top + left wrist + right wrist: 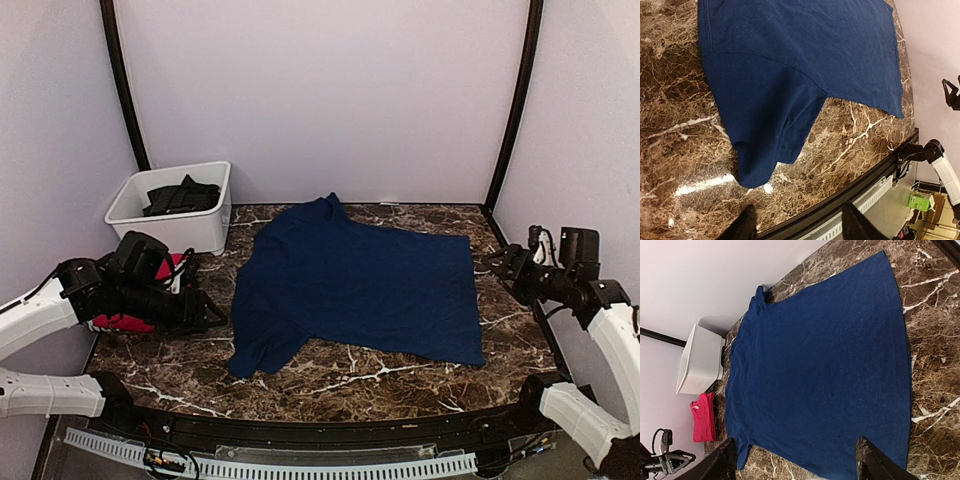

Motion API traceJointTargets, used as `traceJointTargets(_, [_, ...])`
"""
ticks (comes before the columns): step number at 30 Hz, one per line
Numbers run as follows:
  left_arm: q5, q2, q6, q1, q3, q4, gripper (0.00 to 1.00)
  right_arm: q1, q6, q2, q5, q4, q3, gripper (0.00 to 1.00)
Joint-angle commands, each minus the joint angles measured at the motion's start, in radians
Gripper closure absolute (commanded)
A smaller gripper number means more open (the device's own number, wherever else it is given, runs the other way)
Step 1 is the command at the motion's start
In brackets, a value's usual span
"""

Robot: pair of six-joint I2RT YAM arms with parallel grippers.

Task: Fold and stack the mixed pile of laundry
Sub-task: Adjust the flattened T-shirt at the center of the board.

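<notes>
marble table [400,385] bears navy t-shirt [360,285], red t-shirt [703,416], white bin [195,230]

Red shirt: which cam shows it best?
Right wrist: the red shirt lies in full view near the white bin, nothing in front of it. Top external shows only red slivers behind the left arm. Left wrist does not show it at all.

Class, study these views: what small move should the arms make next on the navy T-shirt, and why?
Probably bring the left gripper to the near sleeve and fold it inward: the navy T-shirt lies spread out unfolded, and this gripper and the right gripper are open, empty.
</notes>
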Motion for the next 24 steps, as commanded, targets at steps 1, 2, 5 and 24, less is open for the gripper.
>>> traceJointTargets(1, [-0.092, 0.120, 0.083, -0.086, 0.079, -0.037, 0.51, 0.013, -0.083, 0.128, -0.088, 0.090, 0.031, 0.23])
traceJointTargets(2, [-0.123, 0.147, 0.095, -0.112, 0.095, -0.039, 0.55, 0.018, -0.098, 0.164, -0.102, 0.099, 0.036, 0.24])
traceJointTargets(5, [-0.172, 0.297, 0.161, -0.227, 0.185, -0.057, 0.60, 0.041, -0.136, 0.230, -0.119, 0.107, 0.055, 0.25])
traceJointTargets(24, [-0.286, 0.862, 0.297, -0.430, 0.303, -0.009, 0.58, 0.091, -0.185, 0.367, -0.138, 0.165, 0.088, 0.24])
